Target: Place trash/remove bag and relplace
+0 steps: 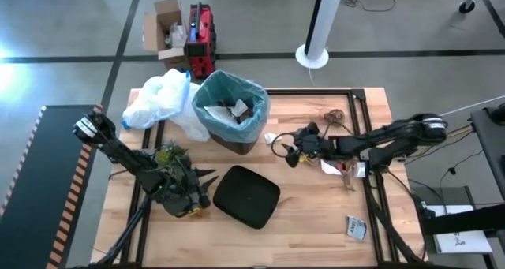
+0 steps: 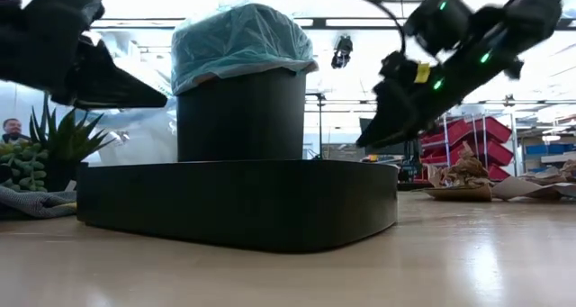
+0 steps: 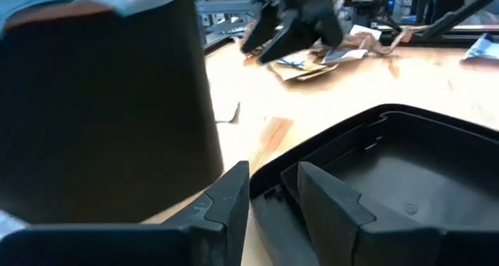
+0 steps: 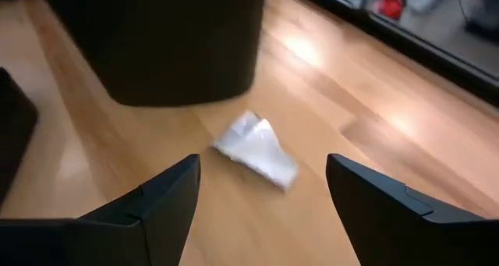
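The black bin (image 1: 237,141) stands at the table's far middle, lined with the light-blue bag (image 1: 207,94) folded over its rim; trash (image 1: 225,111) lies inside. A small white wrapper (image 4: 257,153) lies on the table right of the bin. My right gripper (image 4: 263,163) hovers open above it, a finger on either side, touching nothing. My left gripper (image 3: 273,176) is open by a narrow gap. It hangs over the left edge of the flat black lid (image 1: 246,196) with nothing between its fingers. In the low view this gripper (image 2: 135,86) is clear above the lid (image 2: 238,203).
A white plastic bag (image 1: 162,99) lies left of the bin, and a green plant (image 1: 170,155) sits by my left arm. Crumpled brown paper (image 1: 331,117) and more scraps (image 1: 341,168) lie under my right arm. A printed packet (image 1: 357,227) lies near the front right.
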